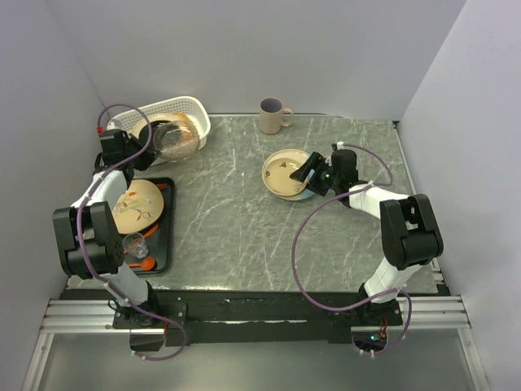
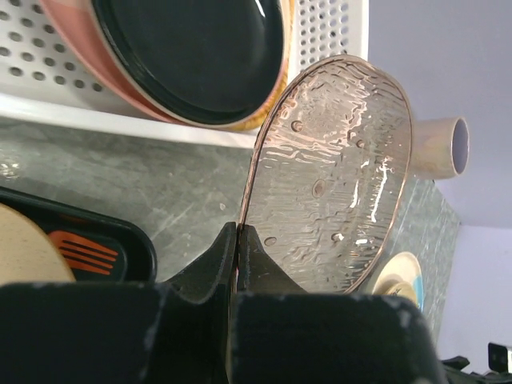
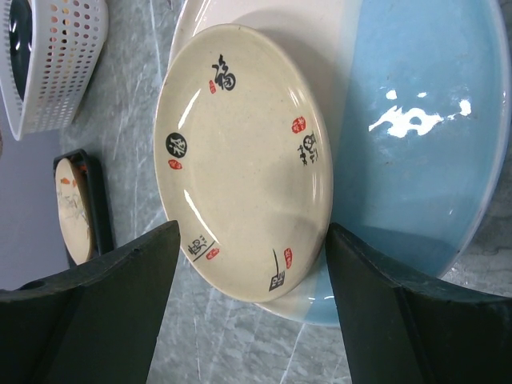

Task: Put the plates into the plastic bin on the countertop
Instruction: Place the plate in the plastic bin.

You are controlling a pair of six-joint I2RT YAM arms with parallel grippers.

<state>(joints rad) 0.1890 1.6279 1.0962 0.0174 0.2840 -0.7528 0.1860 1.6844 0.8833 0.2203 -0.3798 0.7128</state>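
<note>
The left pincer (image 2: 238, 240), pinching the rim of one clear, ripple-textured glass plate (image 2: 336, 176), holds it on edge at the near rim of the white perforated plastic bin (image 1: 195, 104), at eleven o'clock on the veined marble-look counter (image 1: 236, 220). A pink-sided plate (image 2: 192, 56) with a glossy dark inside lies in the bin. At two o'clock two plates are stacked, a cream plate (image 3: 240, 144) with inked characters on a glossy pale blue plate (image 3: 416, 144). The right pincer (image 3: 252, 240), spread wide, straddles the cream one, its bent arm reaching toward nine o'clock
</note>
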